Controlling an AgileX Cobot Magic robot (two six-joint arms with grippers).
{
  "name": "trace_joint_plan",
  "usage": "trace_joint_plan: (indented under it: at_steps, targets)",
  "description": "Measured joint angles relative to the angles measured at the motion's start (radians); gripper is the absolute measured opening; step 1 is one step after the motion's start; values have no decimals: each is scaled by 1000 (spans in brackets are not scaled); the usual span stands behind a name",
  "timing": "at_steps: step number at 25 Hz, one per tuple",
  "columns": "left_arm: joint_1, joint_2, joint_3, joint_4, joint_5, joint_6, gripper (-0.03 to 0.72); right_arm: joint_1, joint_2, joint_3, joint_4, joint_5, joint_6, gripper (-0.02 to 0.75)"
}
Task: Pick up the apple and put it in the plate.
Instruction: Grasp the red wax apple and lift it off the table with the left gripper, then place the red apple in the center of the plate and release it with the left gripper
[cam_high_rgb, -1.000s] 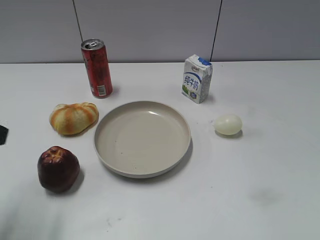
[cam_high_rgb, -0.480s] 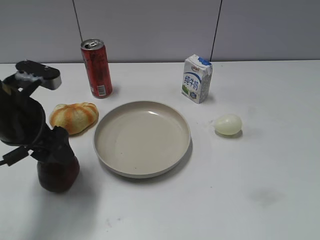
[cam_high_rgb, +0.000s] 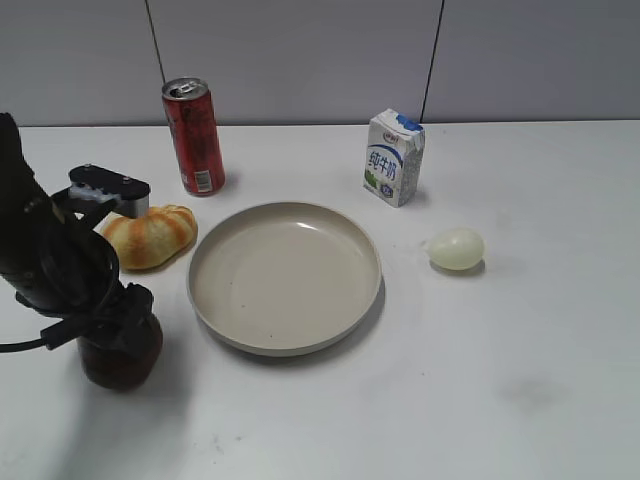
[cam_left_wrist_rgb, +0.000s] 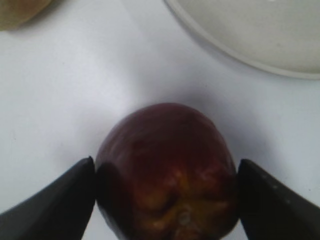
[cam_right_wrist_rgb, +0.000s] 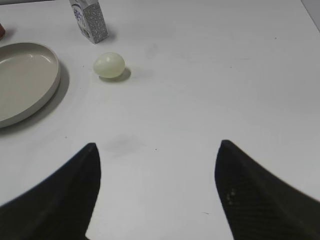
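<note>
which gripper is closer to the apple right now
Left. The left gripper has its fingers on either side of the apple, at its flanks. The right gripper hangs open over bare table, past the plate.

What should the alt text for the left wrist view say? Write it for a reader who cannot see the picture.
A dark red apple sits between the two black fingers of the left gripper, which flank it on either side on a white table. The rim of a beige plate curves across the upper right.
</note>
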Motion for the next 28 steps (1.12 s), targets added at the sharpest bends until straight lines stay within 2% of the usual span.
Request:
trace_joint_plan:
  at_steps: [5, 10, 15, 21, 28]
  targets:
    - [0, -25, -49, -1, 102, -7, 624, 0, 0, 0, 0, 0, 0, 571]
    - [-4, -79, -203, -61, 181, -11, 624, 0, 0, 0, 0, 0, 0, 571]
    - [-40, -63, -317, -149, 68, -13, 624, 0, 0, 0, 0, 0, 0, 571]
    - [-123, 62, -326, -169, -76, -13, 624, 0, 0, 0, 1, 0, 0, 571]
    - [-145, 208, -326, -183, -116, -13, 623, 0, 0, 0, 1, 0, 0, 571]
